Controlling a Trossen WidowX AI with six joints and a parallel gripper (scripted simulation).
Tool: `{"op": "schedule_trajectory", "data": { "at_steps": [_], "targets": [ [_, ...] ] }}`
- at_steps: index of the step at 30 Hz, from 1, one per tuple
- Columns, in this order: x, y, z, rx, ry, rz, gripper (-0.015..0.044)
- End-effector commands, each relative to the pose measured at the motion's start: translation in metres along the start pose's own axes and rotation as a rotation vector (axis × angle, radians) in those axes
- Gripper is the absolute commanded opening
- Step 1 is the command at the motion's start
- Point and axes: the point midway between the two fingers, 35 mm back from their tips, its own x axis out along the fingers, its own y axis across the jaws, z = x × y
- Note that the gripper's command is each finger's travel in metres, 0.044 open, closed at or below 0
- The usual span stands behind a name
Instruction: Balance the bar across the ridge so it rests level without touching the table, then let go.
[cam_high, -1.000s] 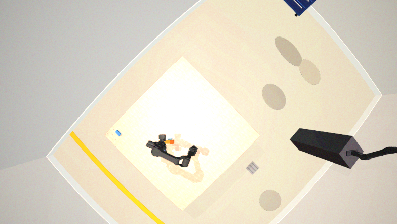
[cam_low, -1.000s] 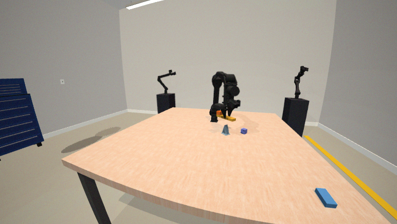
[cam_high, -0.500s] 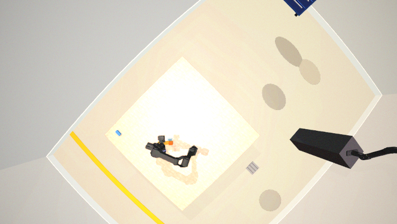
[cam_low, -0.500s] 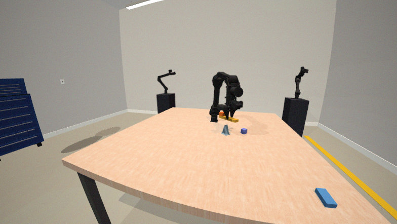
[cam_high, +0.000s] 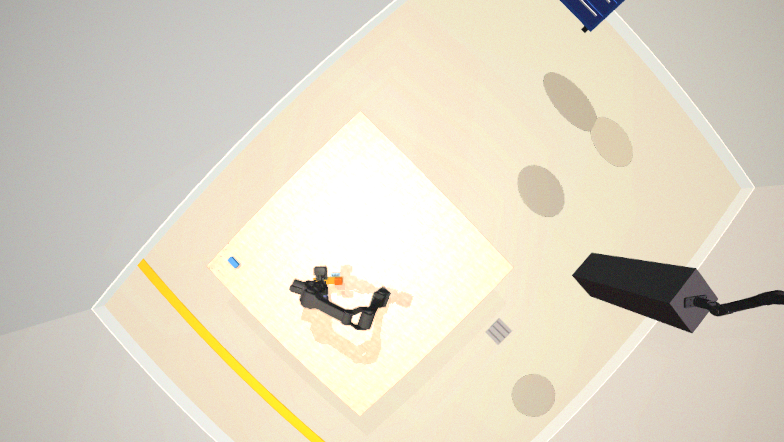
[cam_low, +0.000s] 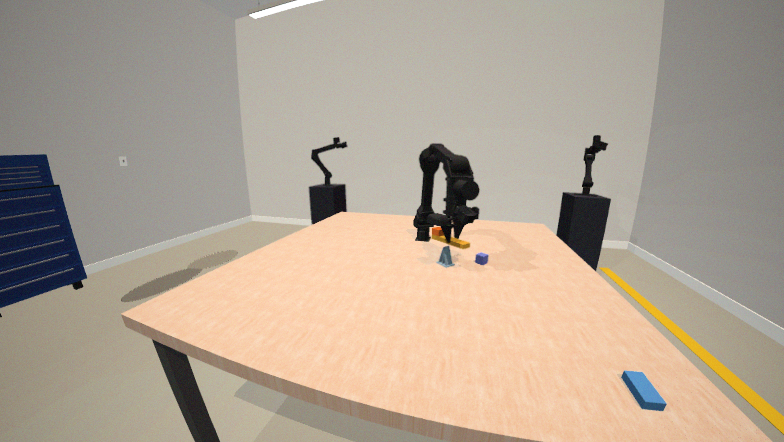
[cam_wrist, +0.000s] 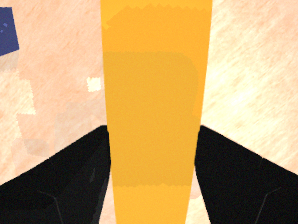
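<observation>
Carrying | tool (cam_low: 452, 235) clamped on yellow bar (cam_low: 457, 242), held off the worktop (cam_low: 351, 329) | ridge (cam_low: 445, 256) sits just below, nearer the viewer | bar's long axis roughly level

Matt yellow-orange rectangular bar (cam_wrist: 154, 96): smooth, between matt black claw (cam_wrist: 150, 183) fingers. Pale wood-grain table top (cam_low: 351, 329) beneath claw: satin.
</observation>
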Motion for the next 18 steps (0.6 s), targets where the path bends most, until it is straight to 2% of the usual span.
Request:
{"op": "schedule_trajectory", "data": {
  "at_steps": [1,18],
  "targets": [
    [0.0091,0.0010,-0.0023,0.002,0.006,0.006,0.0000],
    [0.0083,0.0009,-0.0023,0.002,0.006,0.006,0.0000]
  ]
}}
